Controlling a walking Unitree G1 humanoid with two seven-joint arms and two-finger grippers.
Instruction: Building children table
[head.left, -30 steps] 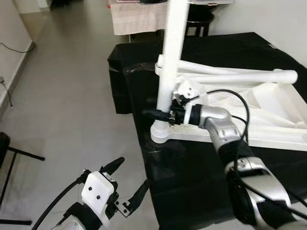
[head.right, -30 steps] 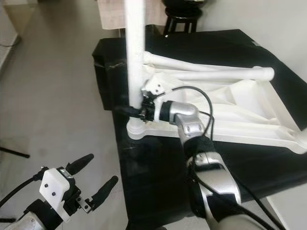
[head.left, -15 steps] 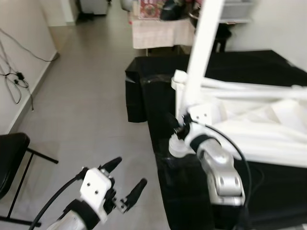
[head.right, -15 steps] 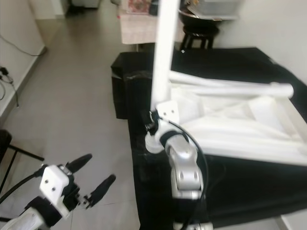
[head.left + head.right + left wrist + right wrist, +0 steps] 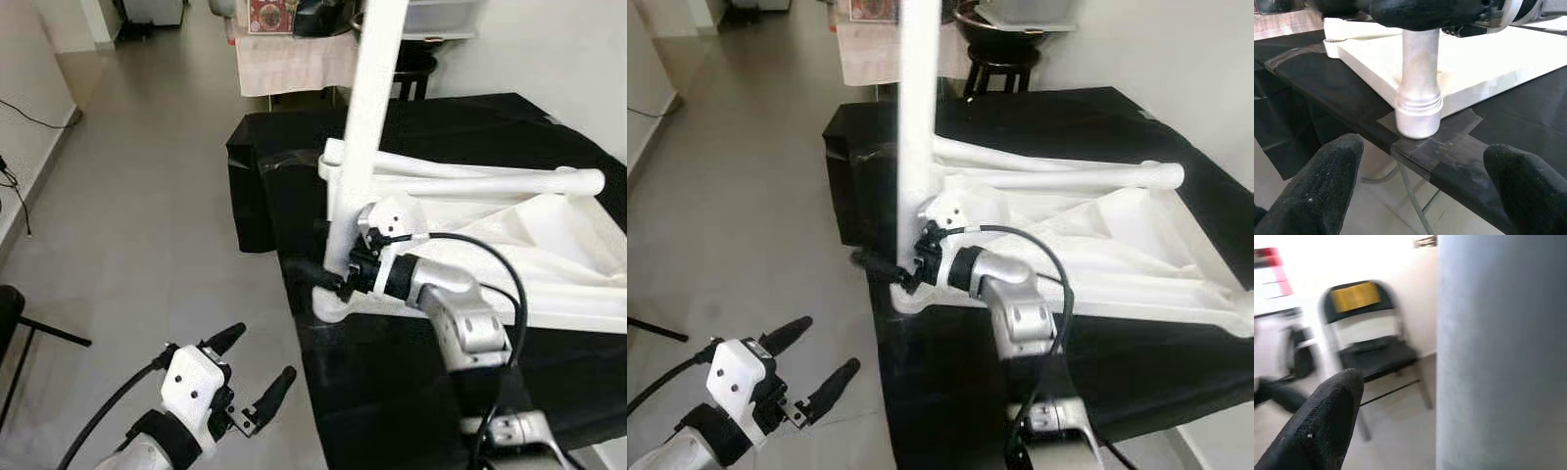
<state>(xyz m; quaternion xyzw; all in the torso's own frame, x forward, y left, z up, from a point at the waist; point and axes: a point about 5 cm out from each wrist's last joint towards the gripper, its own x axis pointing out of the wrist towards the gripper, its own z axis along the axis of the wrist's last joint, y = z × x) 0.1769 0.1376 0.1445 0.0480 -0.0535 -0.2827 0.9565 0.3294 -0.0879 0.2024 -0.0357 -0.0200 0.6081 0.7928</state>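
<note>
**A:** Start nearest us. How far along does the build look?

**B:** Closest in, the left pincer hangs beside the counter, a little higher than its top, its two black fingers spread wide and holding nothing. Its wrist camera looks between those fingers at the foot of the table leg, which ends in a ribbed collar sitting at the taped edge of the black cover.

**A:** And the right arm?

**B:** The right pincer is at the base of that upright leg, one black finger reaching past it on the floor side. I'd judge it is pinching the leg low down, though the second finger is hidden behind the post, so the grip is my reading, not something plainly seen.

**A:** So what is done?

**B:** The white children's table lies upside down on the counter. One leg stands upright at the near corner, apparently seated in its socket. Whether it is fully tightened I cannot tell. Another white leg lies flat across the far side of the tabletop, not yet stood up. So I'd say one leg is in or nearly in, and at least one remains; the other corners are cut off or hidden.

**A:** Any writing or brand marks?

**B:** None legible on the table parts or the arms. Far back, a red-and-white printed thing sits on a cloth-covered surface, too small to read. The right wrist camera catches a blurred folding chair with a yellow patch on its back, unreadable.
</note>
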